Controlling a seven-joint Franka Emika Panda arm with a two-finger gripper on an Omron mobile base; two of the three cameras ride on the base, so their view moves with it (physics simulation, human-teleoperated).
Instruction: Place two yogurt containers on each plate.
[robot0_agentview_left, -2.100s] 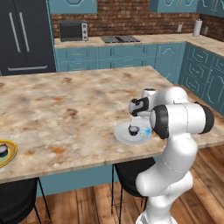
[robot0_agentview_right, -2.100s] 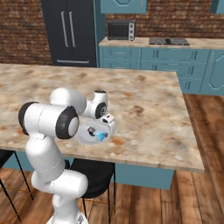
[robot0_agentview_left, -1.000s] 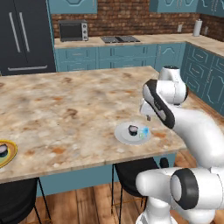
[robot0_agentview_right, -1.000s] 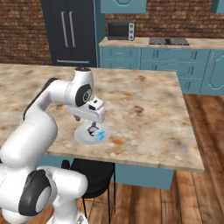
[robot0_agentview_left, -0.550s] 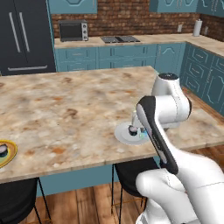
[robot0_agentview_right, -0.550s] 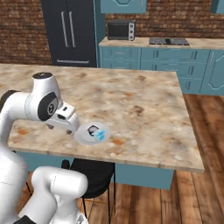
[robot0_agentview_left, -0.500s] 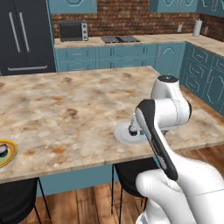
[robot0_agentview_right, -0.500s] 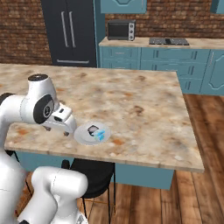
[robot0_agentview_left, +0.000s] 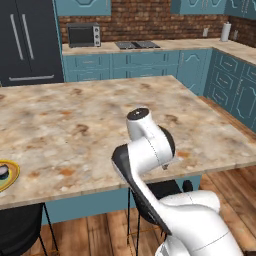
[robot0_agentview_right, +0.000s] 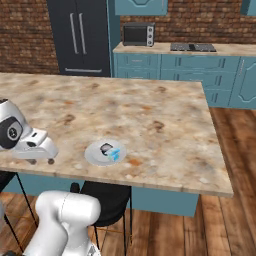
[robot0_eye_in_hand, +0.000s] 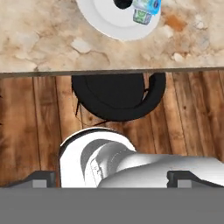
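Two plates sit on the speckled beige stone desk (robot0_agentview_right: 150, 115), both close to its near edge. The plain white-grey round plate (robot0_agentview_right: 95, 155) lies near the middle of that edge, and on it rest a small dark navy cup with a pale top (robot0_agentview_right: 106, 147) and, touching or just beside it, a small bright blue-and-white packet (robot0_agentview_right: 115, 154). In the hand view the same white-grey plate (robot0_eye_in_hand: 109, 22) is cut by the top border, with the dark cup (robot0_eye_in_hand: 123, 3) and the blue packet (robot0_eye_in_hand: 144, 9) side by side on it; below the desk edge stands a round black stool (robot0_eye_in_hand: 118, 94) on the brown wooden floor (robot0_eye_in_hand: 35, 127).

The gripper (robot0_agentview_right: 41, 161) hangs high, out past the near edge of the desk, on the robot's side of the white plate. Its fingers (robot0_eye_in_hand: 43, 178) show as two small dark tips far apart at the bottom of the hand view, nothing between them.

At the near left corner of the desk lies the yellow-rimmed round plate (robot0_agentview_left: 11, 176), cut by the picture border, carrying what looks like one dark cup (robot0_agentview_left: 3, 172), though it is too small to be sure.

Beyond the desk stand teal cabinets (robot0_agentview_left: 125, 65) under a red brick wall (robot0_agentview_left: 140, 20).
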